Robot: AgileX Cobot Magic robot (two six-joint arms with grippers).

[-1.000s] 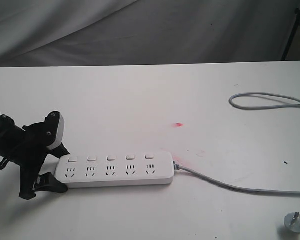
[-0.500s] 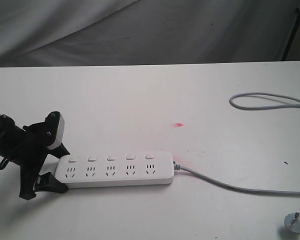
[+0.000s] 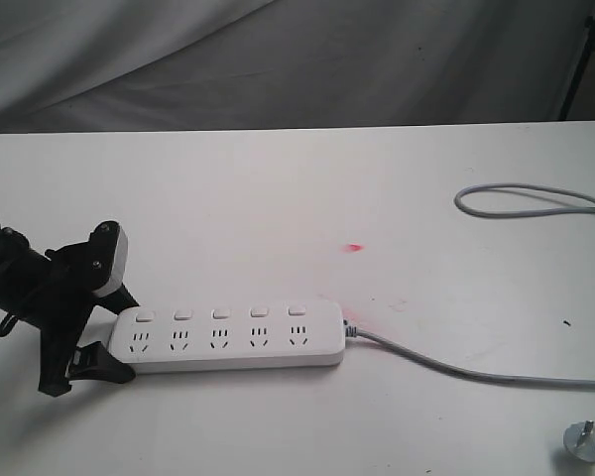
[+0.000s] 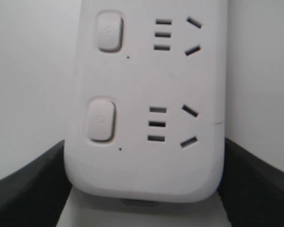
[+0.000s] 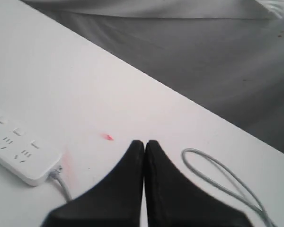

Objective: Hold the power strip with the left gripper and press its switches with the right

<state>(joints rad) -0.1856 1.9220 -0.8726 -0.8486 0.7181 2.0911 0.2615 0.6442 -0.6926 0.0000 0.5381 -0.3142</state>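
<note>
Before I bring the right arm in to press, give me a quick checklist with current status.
1. Left gripper holding the power strip's end: ok, fingers against both sides.
2. Right gripper closed for poking: ok, jaws together.
3. Right gripper above the switches: not ok, it is off past the cord end.
4. All five switches unobstructed: ok.
5. Which switches are already pressed: cannot tell.

Soft, even light fills my 3 views; the table (image 3: 278, 198) is bright white, shadows faint. My left wrist close-up is slightly blurred.
</note>
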